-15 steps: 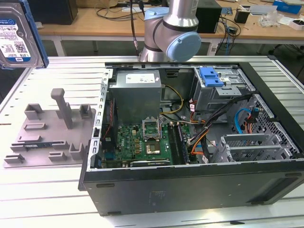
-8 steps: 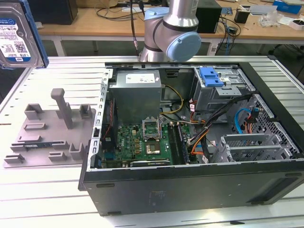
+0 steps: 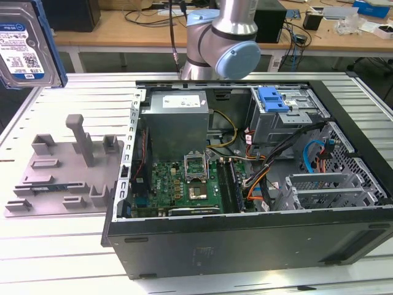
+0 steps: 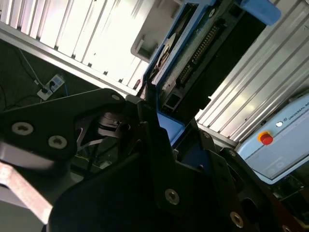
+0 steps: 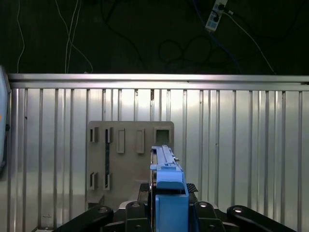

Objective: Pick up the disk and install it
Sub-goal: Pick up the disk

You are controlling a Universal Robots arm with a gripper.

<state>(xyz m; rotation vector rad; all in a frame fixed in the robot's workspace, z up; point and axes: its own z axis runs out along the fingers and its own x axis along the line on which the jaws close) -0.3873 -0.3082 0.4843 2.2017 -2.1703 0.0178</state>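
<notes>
Exterior view: the disk (image 3: pixel 27 43), a flat silver hard drive with a blue-and-white label in a blue plastic caddy, hangs at the far left. The frame edge cuts it off. It is well apart from the open black metal computer case (image 3: pixel 245 246) on the ribbed aluminium tabletop (image 3: pixel 67 246).

First wrist view adds the grip: the black claw (image 5: pixel 169 215) is closed narrow on the caddy, disk edge-on, with a grey plastic fixture plate (image 5: pixel 128 150) lying beyond on the tabletop.

Second wrist view: the claw body hides the fingertip contact.
</notes>
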